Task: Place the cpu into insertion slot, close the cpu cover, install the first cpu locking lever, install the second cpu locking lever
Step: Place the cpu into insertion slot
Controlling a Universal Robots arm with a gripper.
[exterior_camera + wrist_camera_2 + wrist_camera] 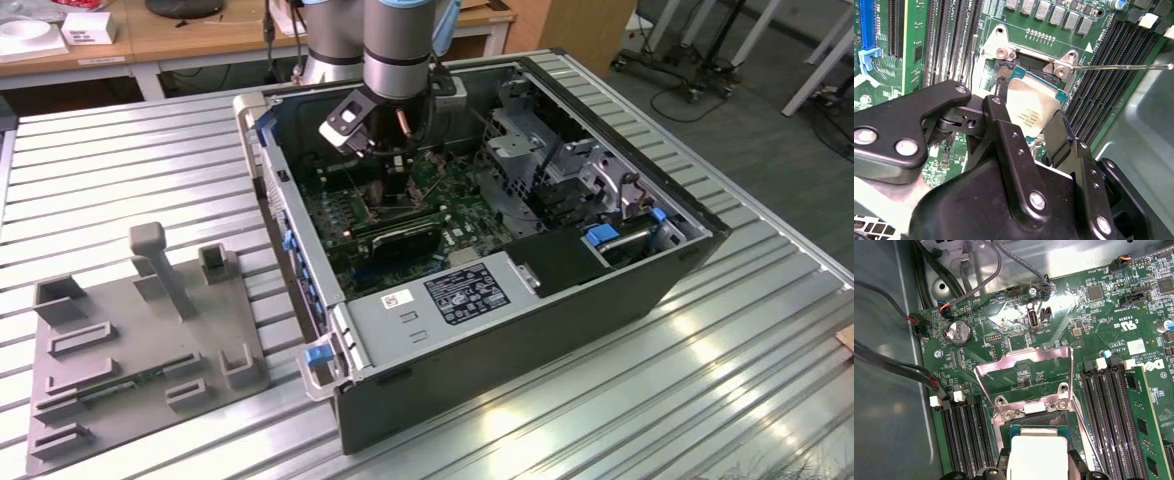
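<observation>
cpu (1034, 100) between fingers (1004, 120) of hand (1026, 114), seemingly gripped, just above insertion slot (1006, 70)

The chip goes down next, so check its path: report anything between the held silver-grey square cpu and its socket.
Nothing visible blocks it. The flat silver-grey square cpu, in the end effector, hovers right at the dark square insertion slot. The thin silver frame-shaped cpu cover is swung up clear, and the thin metal lever points away.
</observation>
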